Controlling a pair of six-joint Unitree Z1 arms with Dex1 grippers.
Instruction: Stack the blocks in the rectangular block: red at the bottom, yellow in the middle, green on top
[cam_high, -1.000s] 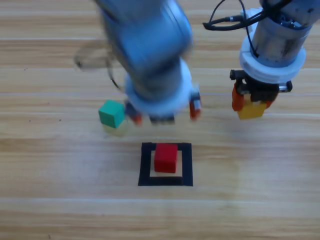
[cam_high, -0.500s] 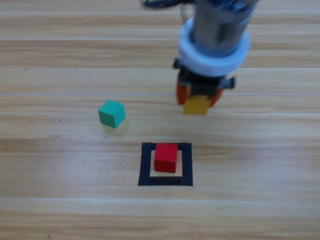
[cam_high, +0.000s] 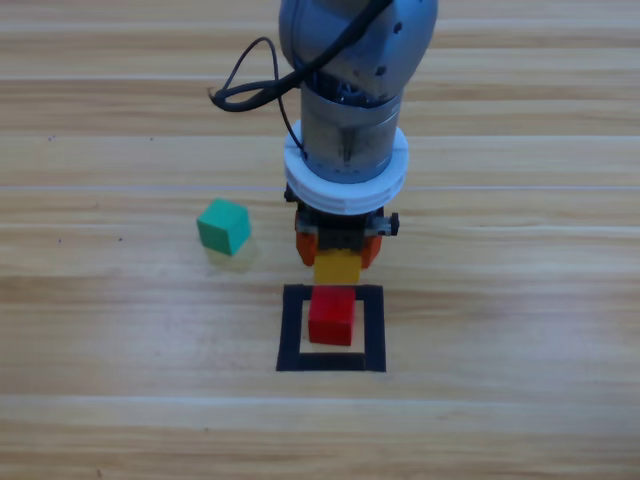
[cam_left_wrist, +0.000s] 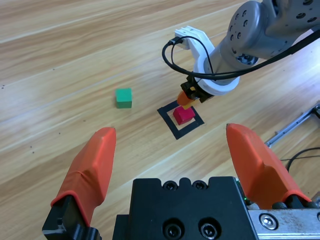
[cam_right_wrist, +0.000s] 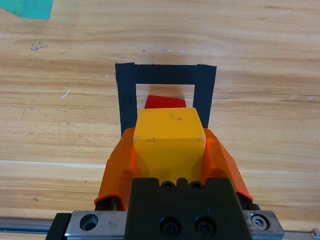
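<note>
Right pincer: we see the right pincer (cam_high: 338, 255) in the middle of the high view, hanging from its arm just behind the rectangular block, its 2 orange jaws clamped on the yellow cube.
Yellow cube: we find the yellow cube (cam_high: 337, 268) held between those jaws, off the worktop, just behind the red cube in the high view; the right wrist view shows it (cam_right_wrist: 169, 137) in front of the taped outline, hiding most of the red cube.
Red cube: we see the red cube (cam_high: 331, 316) sitting inside the rectangular block on the bare wood, nothing stacked on it.
Rectangular block: we note the rectangular block (cam_high: 292, 330) of black tape lies flat on the worktop, front of centre in the high view.
Green cube: we see the green cube (cam_high: 223, 226) alone on the worktop to the left of the outline, well apart from it and turned a little askew.
Left pincer: we see the left pincer (cam_left_wrist: 175, 162) only in its own wrist view, high above the worktop and well away from the cubes, its 2 jaws spread wide apart with nothing between them.
Worktop: we see the wooden worktop (cam_high: 520, 300) carrying the outline and the 2 loose cubes.
</note>
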